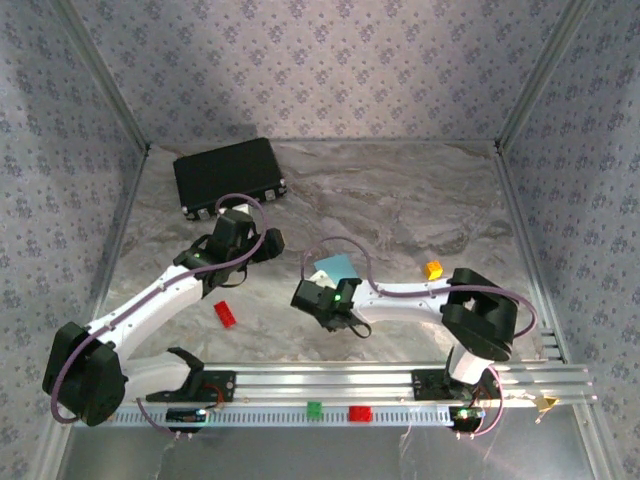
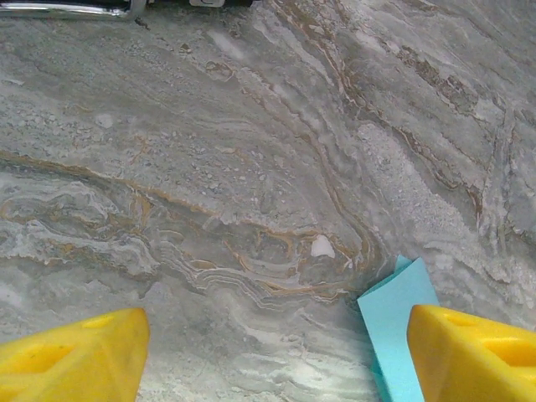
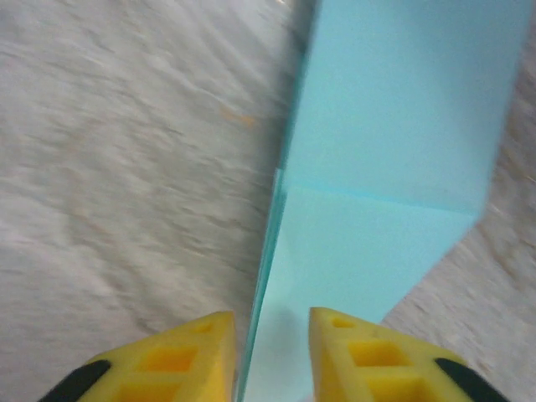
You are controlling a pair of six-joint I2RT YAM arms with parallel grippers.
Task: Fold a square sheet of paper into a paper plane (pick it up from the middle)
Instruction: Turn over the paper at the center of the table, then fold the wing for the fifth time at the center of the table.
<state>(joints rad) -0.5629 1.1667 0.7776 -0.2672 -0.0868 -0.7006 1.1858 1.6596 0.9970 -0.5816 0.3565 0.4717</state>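
The light-blue sheet of paper [image 1: 335, 267] lies folded on the marble table, mid-table. In the right wrist view the paper [image 3: 394, 151] shows a cross crease, and its folded edge runs up between my right gripper's fingers. My right gripper [image 3: 270, 316] is open, with a small gap on each side of that edge [image 1: 325, 283]. My left gripper [image 1: 270, 243] hovers just left of the paper, open wide with nothing between its fingers. In the left wrist view a corner of the paper [image 2: 394, 306] pokes out beside the right finger [image 2: 477, 352] of the left gripper [image 2: 278, 322].
A black case [image 1: 228, 176] lies at the back left. A small red brick [image 1: 225, 314] sits beside the left arm and an orange brick [image 1: 433, 269] right of the paper. A green brick [image 1: 314, 408] and a red one [image 1: 359, 413] rest on the front rail.
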